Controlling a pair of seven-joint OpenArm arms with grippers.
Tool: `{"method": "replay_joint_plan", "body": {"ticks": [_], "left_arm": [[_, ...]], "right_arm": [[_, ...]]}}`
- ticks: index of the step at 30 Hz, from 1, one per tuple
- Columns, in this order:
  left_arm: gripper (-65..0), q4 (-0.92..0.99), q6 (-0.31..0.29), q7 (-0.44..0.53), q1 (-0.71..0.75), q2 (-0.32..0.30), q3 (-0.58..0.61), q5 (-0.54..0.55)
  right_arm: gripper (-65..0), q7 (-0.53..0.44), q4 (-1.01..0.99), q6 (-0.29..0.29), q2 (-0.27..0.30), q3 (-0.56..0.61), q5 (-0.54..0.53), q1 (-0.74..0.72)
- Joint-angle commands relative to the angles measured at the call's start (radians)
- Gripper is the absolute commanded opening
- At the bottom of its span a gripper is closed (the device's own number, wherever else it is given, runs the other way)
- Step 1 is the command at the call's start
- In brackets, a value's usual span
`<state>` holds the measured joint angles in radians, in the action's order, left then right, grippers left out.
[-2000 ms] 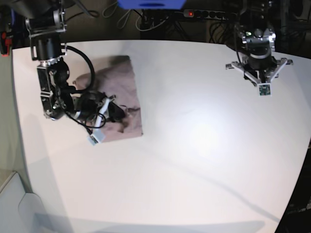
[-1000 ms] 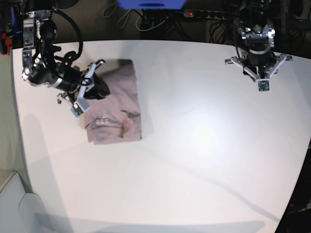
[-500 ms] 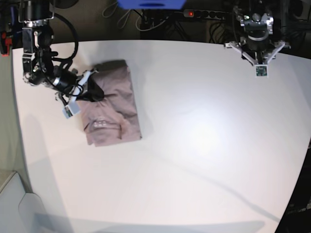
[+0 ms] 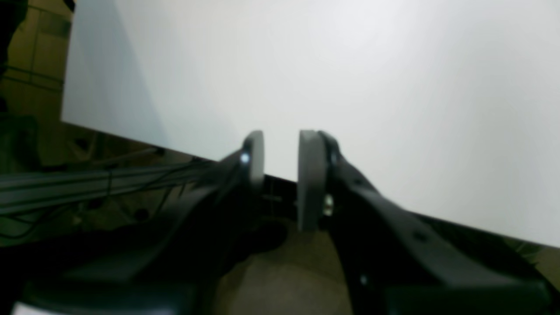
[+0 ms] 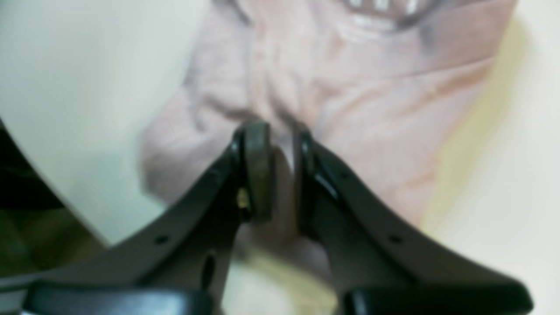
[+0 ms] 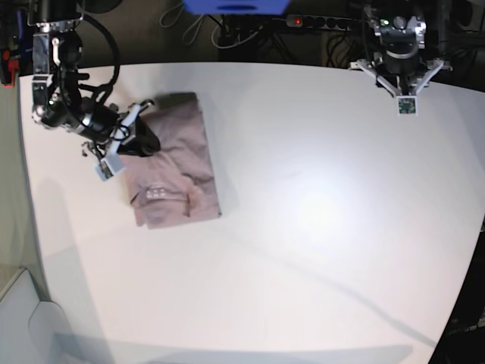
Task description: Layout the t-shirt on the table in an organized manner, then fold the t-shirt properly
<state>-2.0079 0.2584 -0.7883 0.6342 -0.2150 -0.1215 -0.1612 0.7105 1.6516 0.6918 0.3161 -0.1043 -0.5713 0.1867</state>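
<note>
The t-shirt (image 6: 176,168) is laid folded into a rectangle on the table (image 6: 318,227), near its left edge in the base view. The right fingers (image 5: 258,170) are seen slightly apart well above the cloth; whether fabric is pinched cannot be told. The left fingers (image 4: 311,175) are slightly parted and nothing is held, over the far table edge.
</note>
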Motion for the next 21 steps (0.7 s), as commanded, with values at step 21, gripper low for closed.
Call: {"method": "replay_joint_plan", "body": {"ticks": [21], "left_arm": [[-52.0, -0.020, 0.011, 0.011, -0.034, -0.008, 0.084, -0.018]], "right_arm": [[-57.0, 0.019, -0.089, 0.006, 0.025, -0.220, -0.017, 0.018]]}}
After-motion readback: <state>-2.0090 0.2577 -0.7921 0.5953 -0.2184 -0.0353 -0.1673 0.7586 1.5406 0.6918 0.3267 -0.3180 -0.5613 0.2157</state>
